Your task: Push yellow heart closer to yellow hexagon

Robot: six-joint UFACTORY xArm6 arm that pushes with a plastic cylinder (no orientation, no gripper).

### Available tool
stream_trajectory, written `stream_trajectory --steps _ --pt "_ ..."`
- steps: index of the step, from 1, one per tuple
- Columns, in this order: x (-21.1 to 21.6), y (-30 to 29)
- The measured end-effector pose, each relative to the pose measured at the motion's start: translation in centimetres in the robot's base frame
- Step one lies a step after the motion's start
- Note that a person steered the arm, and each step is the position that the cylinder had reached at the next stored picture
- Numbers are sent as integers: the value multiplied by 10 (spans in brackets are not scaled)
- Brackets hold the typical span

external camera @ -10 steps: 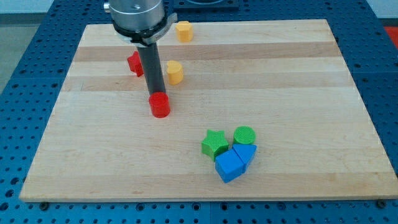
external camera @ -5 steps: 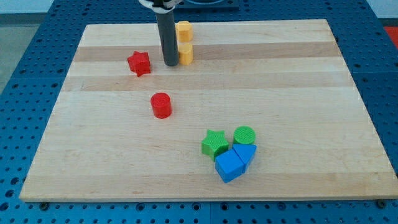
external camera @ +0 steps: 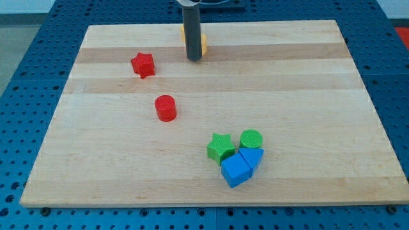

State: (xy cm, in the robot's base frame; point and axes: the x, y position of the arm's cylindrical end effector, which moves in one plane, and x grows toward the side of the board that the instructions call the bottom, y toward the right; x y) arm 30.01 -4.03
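Note:
My tip point(external camera: 193, 59) rests on the wooden board point(external camera: 287, 96) near the view's top, just below the two yellow blocks. The rod hides most of both. A yellow sliver to the rod's right is the yellow heart point(external camera: 203, 44). A thin yellow edge to the rod's left, slightly higher, is the yellow hexagon point(external camera: 182, 30). The two yellow blocks sit very close together; whether they touch is hidden by the rod.
A red star point(external camera: 143, 64) lies at the view's upper left and a red cylinder point(external camera: 165, 108) below it. A green star point(external camera: 220, 147), a green cylinder point(external camera: 251, 139) and two blue blocks point(external camera: 236, 170) point(external camera: 252, 156) cluster at the lower middle.
My tip has swept from beside the red cylinder up and to the right. The yellow heart has moved up and right with it, to beside the yellow hexagon. The other blocks have not moved.

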Motion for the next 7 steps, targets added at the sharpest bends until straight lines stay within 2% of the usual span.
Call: stream_trajectory --steps 2,7 --pt "-24 10" --pt "-38 39"
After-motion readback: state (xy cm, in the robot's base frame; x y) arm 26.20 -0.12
